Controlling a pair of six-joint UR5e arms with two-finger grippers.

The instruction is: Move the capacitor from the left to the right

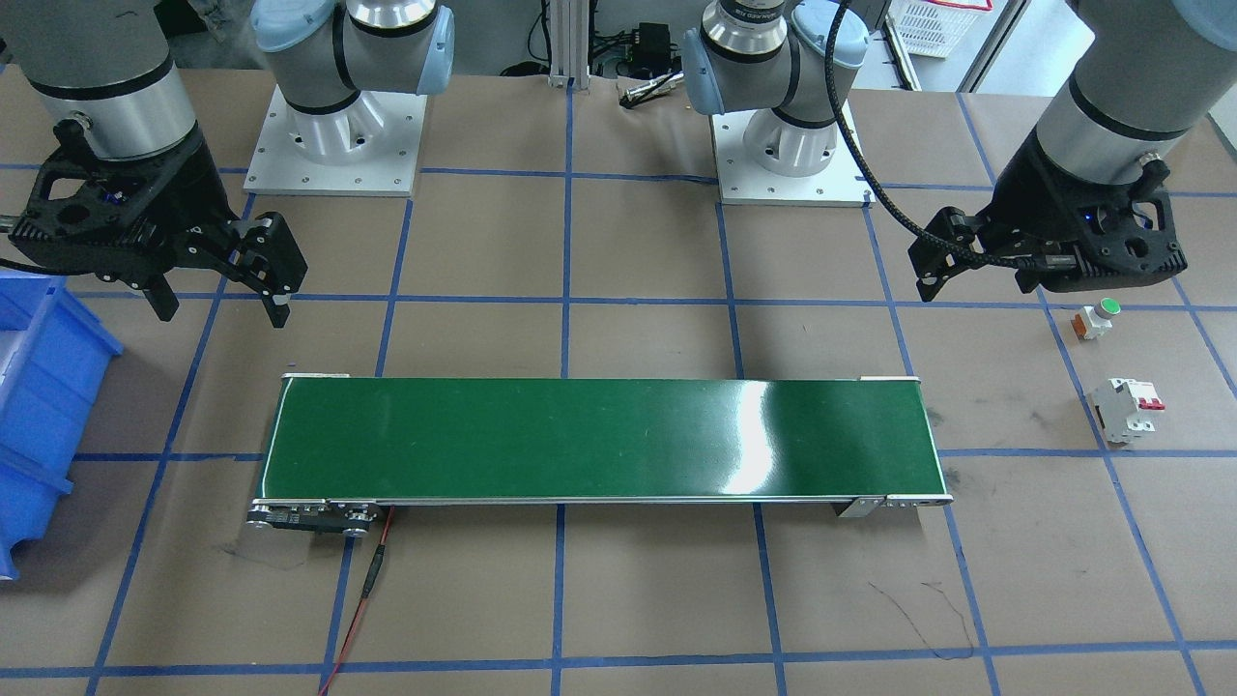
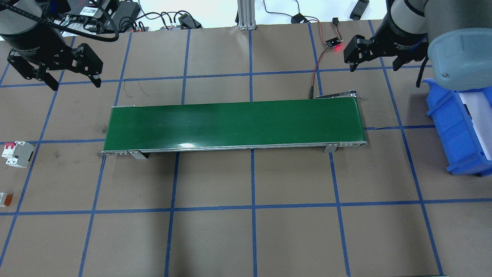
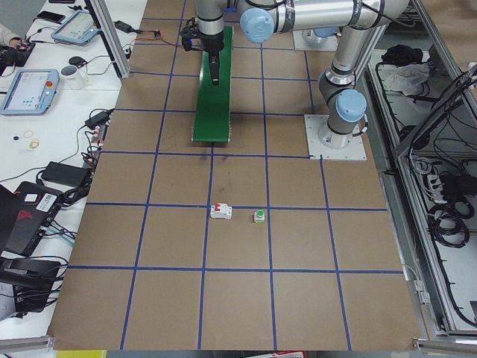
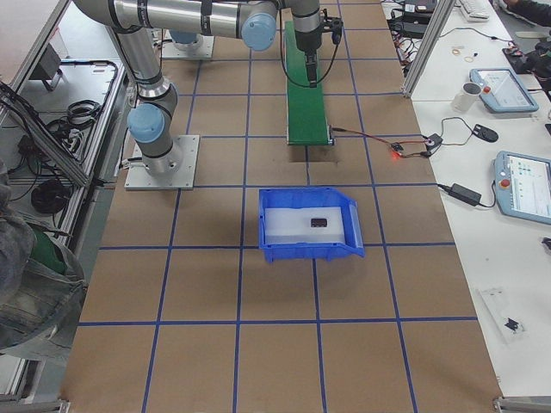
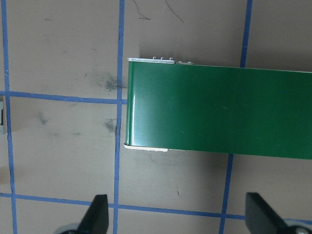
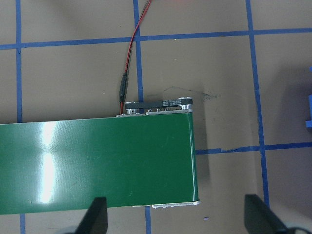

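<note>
A small dark piece, seemingly the capacitor point(image 4: 318, 223), lies on the white floor of the blue bin point(image 4: 301, 245) in the exterior right view; it is too small to make out clearly. It shows in no other view. My left gripper point(image 2: 75, 84) is open and empty, hovering beyond the left end of the green conveyor belt point(image 2: 234, 123). My right gripper point(image 2: 373, 68) is open and empty, hovering beyond the belt's right end, near the bin point(image 2: 457, 127). Both wrist views show spread fingertips point(image 5: 100, 214) point(image 6: 97, 214) above bare belt ends.
A white breaker with red switches point(image 2: 17, 154) and a green-topped push button point(image 1: 1097, 317) sit on the table at my far left. A red wire point(image 2: 317, 73) runs to a small lit board behind the belt's right end. Blue tape lines grid the brown table.
</note>
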